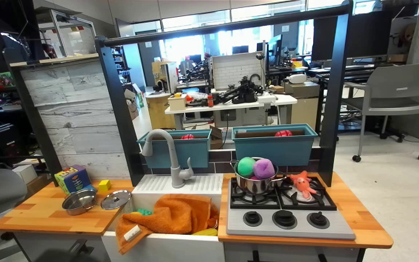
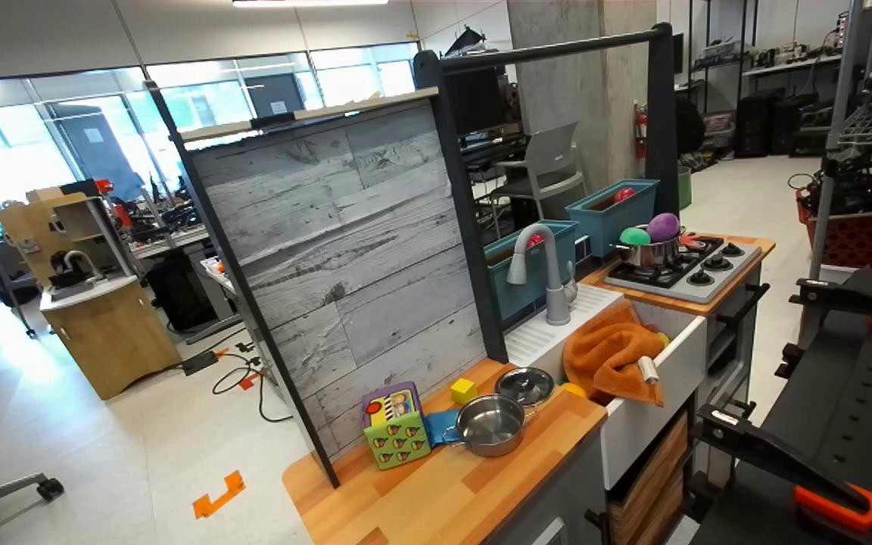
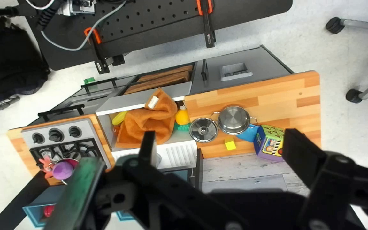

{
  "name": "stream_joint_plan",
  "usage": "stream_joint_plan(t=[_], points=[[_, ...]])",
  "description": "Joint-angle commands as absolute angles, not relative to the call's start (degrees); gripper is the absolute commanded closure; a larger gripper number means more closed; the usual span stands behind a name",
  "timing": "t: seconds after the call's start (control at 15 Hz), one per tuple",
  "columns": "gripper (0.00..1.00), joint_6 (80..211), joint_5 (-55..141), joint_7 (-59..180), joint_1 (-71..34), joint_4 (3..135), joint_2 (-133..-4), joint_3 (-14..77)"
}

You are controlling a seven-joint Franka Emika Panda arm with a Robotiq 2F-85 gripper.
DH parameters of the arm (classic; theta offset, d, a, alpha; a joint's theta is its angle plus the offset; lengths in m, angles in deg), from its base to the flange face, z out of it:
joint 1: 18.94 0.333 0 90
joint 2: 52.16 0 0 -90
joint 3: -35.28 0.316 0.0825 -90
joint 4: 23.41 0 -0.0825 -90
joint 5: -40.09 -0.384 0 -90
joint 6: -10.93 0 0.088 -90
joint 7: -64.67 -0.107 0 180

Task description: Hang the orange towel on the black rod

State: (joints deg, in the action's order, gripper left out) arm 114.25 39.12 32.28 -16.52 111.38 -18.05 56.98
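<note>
In the wrist view my hand (image 3: 220,137) hangs well above the counter (image 3: 286,92), looking down, its blurred fingers (image 3: 147,150) parted wide, one at nine o'clock and one at three. Through the gap, far below me, I see the yellow cube (image 3: 230,144) near the centre, the pan (image 3: 234,119) toward one, the lid (image 3: 203,130) toward ten just beside the pan, and the box (image 3: 268,142) at three, against my finger's outline. Past the lid, between nine and ten, the towel (image 3: 147,123) lies crumpled in the sink (image 1: 180,249), with yellow and green toys (image 3: 118,118) poking out around it.

In an exterior view, its white-tagged corner hangs over the sink's front rim at the heap's eight o'clock. The rod (image 1: 224,27) runs between two dark posts (image 1: 336,94) high above, at twelve. Between towel and rod in that view the upright faucet (image 1: 174,156) stands in the way; one blue planter (image 1: 200,154) is behind it, another at two. At three the stove (image 1: 267,220) bears a pot (image 1: 255,186) full of round toys (image 1: 263,169) and, over its other burner, a coral toy (image 1: 303,183).
</note>
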Motion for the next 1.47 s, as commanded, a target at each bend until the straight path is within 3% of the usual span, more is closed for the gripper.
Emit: stream_joint_plan(t=[0.0,1.4], points=[[0.00,114.1,38.3,33.4,-14.3,111.1,-18.7,55.4],[0.00,113.5,38.0,29.8,-14.6,111.8,-18.2,55.5]])
